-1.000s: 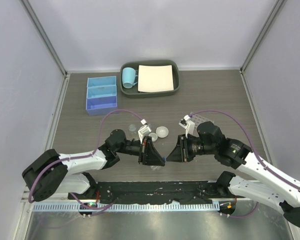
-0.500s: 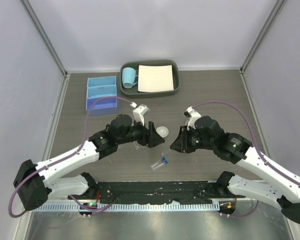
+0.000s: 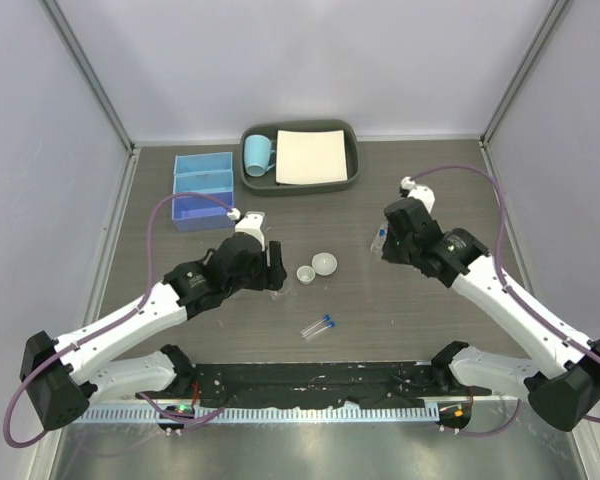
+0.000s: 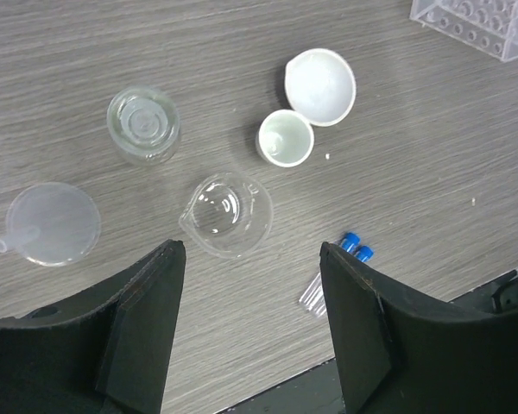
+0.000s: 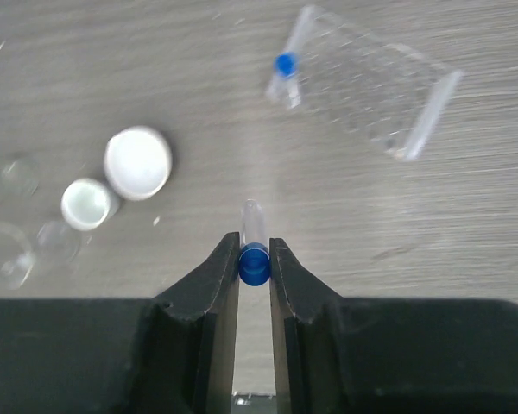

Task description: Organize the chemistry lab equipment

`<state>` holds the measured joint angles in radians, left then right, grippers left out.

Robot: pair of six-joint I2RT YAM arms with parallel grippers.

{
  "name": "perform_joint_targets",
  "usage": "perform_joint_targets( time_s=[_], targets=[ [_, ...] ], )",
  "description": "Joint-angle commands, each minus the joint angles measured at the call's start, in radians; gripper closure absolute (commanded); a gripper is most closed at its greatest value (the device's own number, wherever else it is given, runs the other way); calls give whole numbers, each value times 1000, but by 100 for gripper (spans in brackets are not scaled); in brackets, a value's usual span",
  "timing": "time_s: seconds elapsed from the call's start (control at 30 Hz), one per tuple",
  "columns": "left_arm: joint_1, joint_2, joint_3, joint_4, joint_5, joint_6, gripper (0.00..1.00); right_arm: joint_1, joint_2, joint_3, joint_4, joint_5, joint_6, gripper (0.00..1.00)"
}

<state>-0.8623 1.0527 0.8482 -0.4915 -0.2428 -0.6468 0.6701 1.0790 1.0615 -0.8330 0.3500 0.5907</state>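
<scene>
My right gripper (image 5: 255,250) is shut on a clear blue-capped tube (image 5: 254,259), held above the table short of the clear plastic tube rack (image 5: 375,86). Another blue-capped tube (image 5: 285,65) stands at the rack's left corner. In the top view the right gripper (image 3: 385,245) hides most of the rack. Two more tubes (image 3: 318,326) lie side by side on the table, also in the left wrist view (image 4: 337,272). My left gripper (image 4: 251,259) is open and empty above a clear glass dish (image 4: 229,214). The small clear bottle (image 4: 143,125) and two white dishes (image 4: 321,82) (image 4: 285,138) stand beyond it. The blue three-compartment box (image 3: 203,189) is at the back left.
A clear plastic funnel (image 4: 52,224) lies left of the glass dish. The dark grey tray (image 3: 348,180) with a white sheet and the light-blue mug (image 3: 258,153) stands at the back. A black rail (image 3: 310,385) runs along the near edge.
Both grippers have drawn apart from the table's middle. The left has gone left and back, open. The right has carried a tube back and right towards the rack. Two tubes now show on the table.
</scene>
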Motion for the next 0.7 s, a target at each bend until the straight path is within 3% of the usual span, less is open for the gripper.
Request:
perform_joint_targets(
  time_s=[0.0,0.3,0.67],
  targets=[
    [2,-31,-37,-18,-53,-1,33,-131,42,67,21,89,-51,99],
    [-1,-34,-95,1,-33,-27,34,-182,205,129,52,152,-83,99],
    [-10,-76,-124,25,-27,-22,35,-263,266,63,212,17,-115,99]
  ],
)
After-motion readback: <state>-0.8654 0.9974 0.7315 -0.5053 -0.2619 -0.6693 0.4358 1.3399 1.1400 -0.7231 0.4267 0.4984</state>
